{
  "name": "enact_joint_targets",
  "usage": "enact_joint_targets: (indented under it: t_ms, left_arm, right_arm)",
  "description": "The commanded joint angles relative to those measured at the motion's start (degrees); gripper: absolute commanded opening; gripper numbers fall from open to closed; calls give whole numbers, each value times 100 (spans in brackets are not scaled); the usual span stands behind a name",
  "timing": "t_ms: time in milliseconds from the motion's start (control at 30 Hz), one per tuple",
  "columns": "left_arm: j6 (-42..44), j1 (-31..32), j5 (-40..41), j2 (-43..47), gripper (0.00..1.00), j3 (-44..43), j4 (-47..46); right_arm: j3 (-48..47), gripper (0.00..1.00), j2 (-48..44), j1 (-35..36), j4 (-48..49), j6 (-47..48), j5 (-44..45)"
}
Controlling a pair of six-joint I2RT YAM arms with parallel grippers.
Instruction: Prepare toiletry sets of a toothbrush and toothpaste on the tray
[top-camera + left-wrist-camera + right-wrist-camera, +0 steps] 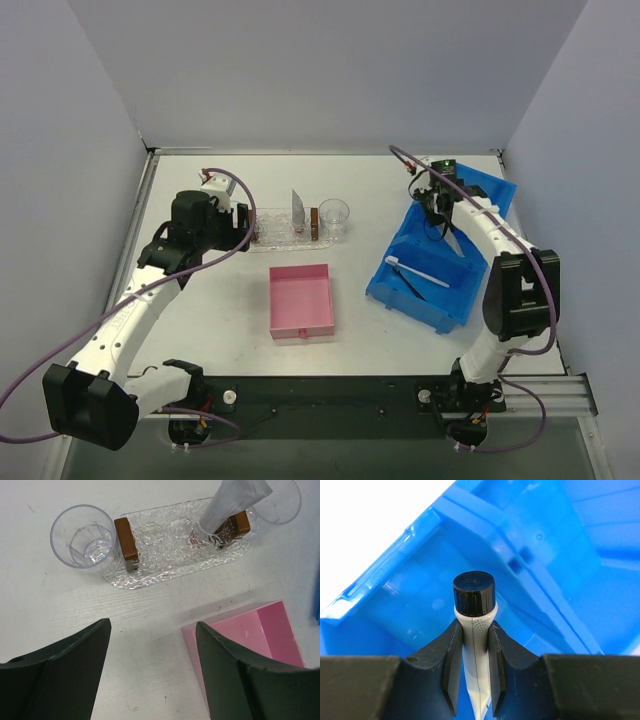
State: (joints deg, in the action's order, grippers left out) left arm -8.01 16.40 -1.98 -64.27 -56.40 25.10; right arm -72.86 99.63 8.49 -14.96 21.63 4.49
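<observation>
The clear bumpy tray point(280, 236) point(165, 565) lies at the back middle, with one silver toothpaste tube point(297, 209) point(235, 497) standing upright in it beside a brown block point(241, 522). My left gripper point(246, 226) point(152, 627) hovers open just near of the tray, holding nothing. My right gripper point(440, 212) point(475, 625) is shut on a second toothpaste tube point(451, 238) point(474, 594), black cap past the fingertips, over the blue bin point(480, 190). A white toothbrush point(420, 272) lies in the bin's near compartment.
One clear cup point(334, 215) point(282, 500) stands at the tray's right end, another point(87, 537) at its left end. A square pink box point(301, 300) point(255, 635) sits open just near of the tray. Grey walls enclose the table on three sides.
</observation>
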Motion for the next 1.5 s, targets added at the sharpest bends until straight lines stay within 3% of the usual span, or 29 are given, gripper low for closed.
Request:
enact_joint_targets:
  t_ms: [0,367,600,800,1133,1467]
  left_arm:
    - [63,-32,-31,134,79,-187,-164]
    - [-51,-32,-268,-59,79,-626,-67]
    - [-666,-32,-567,-542,78,-1776,301]
    - [-1158,-32,-751,-1078,76,-2788,1338]
    - [-1949,-41,-1612,-1562,76,-3640,2051]
    - [-3284,-181,-3026,-1703,76,-3405,1744]
  right_arm:
    - [-97,0,-567,-155,-323,-422,-238]
    - [-228,0,-1454,-190,-490,-695,-396]
    - [-826,0,-1965,3,-753,-748,-590]
    - [-1046,0,-2413,644,-1000,-1125,-669]
    - [-1195,0,-2300,2560,-720,-2101,-818]
    - [-1397,0,-1255,3800,466,-2348,-1047]
